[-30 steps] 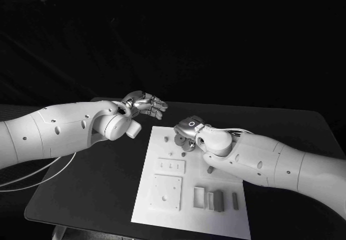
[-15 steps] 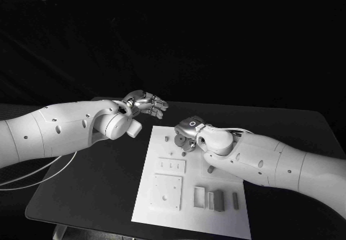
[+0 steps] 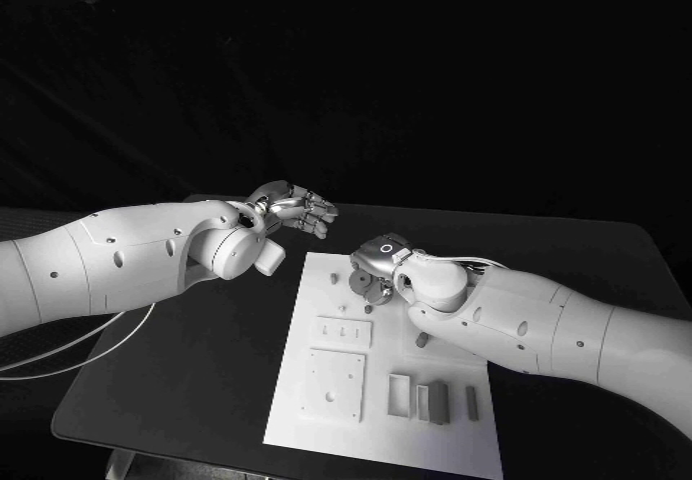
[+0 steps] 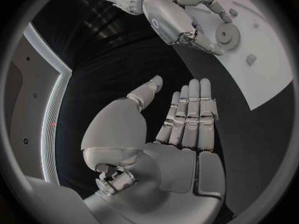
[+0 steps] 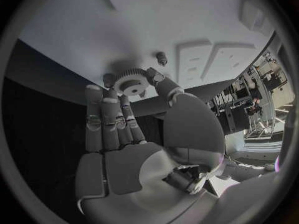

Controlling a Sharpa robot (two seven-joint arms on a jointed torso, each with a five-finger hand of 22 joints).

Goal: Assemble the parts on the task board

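The white task board (image 3: 325,300) lies in the middle of the black table. At its far end a grey gear (image 5: 132,80) lies flat on the board (image 5: 93,30), and my right hand (image 3: 378,268) pinches it between thumb and fingertips (image 5: 156,77). The left wrist view shows the same gear (image 4: 227,33) with the right hand (image 4: 177,22) bent over it. My left hand (image 3: 296,212) hovers above the bare table beyond the board's far left corner, holding nothing, its fingers (image 4: 190,112) straight and side by side. A small peg (image 5: 162,58) stands close to the gear.
Nearer to me the board carries a slotted plate (image 3: 343,332), a square plate (image 3: 335,382) and a row of upright blocks (image 3: 433,400). A short peg (image 3: 333,277) stands at the board's far left. Bare black table (image 3: 577,260) lies on both sides.
Almost nothing. My right hand has crept a touch towards me over the gear; the left hand stays where it was.
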